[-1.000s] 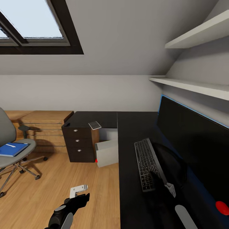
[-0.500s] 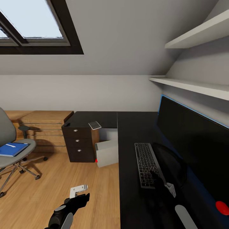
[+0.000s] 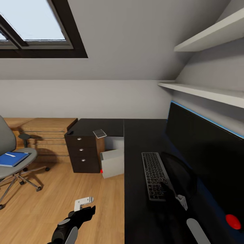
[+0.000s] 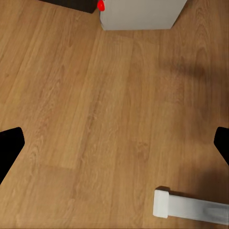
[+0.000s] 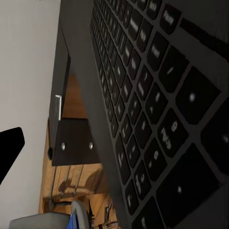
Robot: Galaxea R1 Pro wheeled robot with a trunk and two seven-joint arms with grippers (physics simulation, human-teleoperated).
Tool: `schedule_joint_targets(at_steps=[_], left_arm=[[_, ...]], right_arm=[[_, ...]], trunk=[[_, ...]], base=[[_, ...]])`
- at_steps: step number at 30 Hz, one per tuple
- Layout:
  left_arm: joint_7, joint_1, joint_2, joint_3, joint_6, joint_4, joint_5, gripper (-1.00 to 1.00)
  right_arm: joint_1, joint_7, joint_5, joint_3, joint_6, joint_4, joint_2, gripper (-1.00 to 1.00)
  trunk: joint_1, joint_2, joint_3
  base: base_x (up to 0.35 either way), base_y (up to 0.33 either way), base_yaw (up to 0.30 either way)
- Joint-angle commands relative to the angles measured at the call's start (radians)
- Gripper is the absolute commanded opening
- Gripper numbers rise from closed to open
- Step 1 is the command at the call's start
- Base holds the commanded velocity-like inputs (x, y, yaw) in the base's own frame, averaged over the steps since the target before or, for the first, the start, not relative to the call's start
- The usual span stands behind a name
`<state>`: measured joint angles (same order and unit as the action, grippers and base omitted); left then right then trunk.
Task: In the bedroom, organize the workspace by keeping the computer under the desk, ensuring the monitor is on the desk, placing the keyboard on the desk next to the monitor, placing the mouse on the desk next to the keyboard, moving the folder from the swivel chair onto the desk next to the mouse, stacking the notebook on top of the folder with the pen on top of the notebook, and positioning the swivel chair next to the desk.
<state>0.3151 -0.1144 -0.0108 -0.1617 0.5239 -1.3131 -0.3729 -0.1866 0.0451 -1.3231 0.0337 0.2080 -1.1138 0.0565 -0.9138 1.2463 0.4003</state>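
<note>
Keyboard (image 3: 155, 175) on desk (image 3: 142, 210) (monitor (image 3: 206, 159) behind)

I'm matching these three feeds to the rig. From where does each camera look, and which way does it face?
Head view: from the robot's head, forward and down over the desk; left gripper, right gripper show.
Left wrist view: on the left arm, facing the wooden floor; dark fingertips show.
Right wrist view: on the right arm, along the keyboard.
Head and right wrist views share the keyboard.

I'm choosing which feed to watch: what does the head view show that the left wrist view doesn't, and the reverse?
Head view: the keyboard before the monitor on the desk, and the folder on the swivel chair. Left wrist view: a faint shadow on the floor. Both: the computer with its red button, wooden floor.
</note>
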Motion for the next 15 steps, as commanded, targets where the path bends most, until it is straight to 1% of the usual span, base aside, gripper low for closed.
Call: schedule_joint_targets(at_steps=[1, 5, 11, 15], left_arm=[[0.010, -0.001, 0.000, -0.001, 0.003, -0.001, -0.011, 1.00], [0.009, -0.001, 0.000, -0.001, 0.002, -0.001, -0.011, 1.00], [0.009, -0.001, 0.000, -0.001, 0.003, -0.001, -0.011, 1.00], [0.008, -0.001, 0.000, -0.001, 0.004, -0.001, -0.011, 1.00]], right_arm=[[-0.001, 0.002, -0.007, 0.002, 0.005, 0.000, 0.000, 1.00], [-0.001, 0.002, -0.007, 0.002, 0.005, 0.000, 0.000, 1.00], [-0.001, 0.002, -0.007, 0.002, 0.006, 0.000, 0.000, 1.00], [-0.001, 0.002, -0.007, 0.002, 0.008, 0.000, 0.000, 1.00]], trunk=[[0.000, 0.001, 0.001], [0.000, 0.001, 0.001], [0.000, 0.001, 0.001], [0.000, 0.001, 0.001]], base=[[0.000, -0.172, 0.000], [0.000, -0.071, 0.000], [-0.010, -0.011, 0.000], [-0.251, -0.001, 0.000]])
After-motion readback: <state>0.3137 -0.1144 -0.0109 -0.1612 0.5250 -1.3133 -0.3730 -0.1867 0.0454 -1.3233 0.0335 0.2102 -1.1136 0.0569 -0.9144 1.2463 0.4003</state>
